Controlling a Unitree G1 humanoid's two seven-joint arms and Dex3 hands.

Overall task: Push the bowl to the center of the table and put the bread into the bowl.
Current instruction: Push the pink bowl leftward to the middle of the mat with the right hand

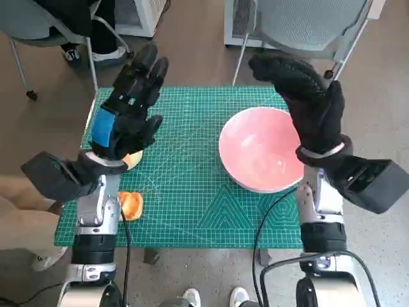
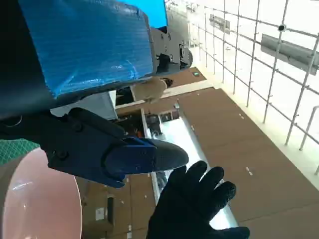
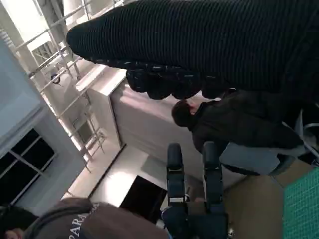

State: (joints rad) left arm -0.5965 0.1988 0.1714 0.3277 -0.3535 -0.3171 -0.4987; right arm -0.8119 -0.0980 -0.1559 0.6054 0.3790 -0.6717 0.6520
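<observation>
Head view shows the pink bowl at right of middle, just under the open, empty right hand, nearer than the open left hand.

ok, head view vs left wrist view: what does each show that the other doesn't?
Head only: the bread near the table's left edge, a second piece mostly hidden under the left hand, the green cutting mat, chairs and people's feet. Left wrist only: a building interior with railings and a brown floor. Both: the pink bowl, empty, the left hand's blue-taped back, and the gloved right hand, raised with fingers spread.
</observation>
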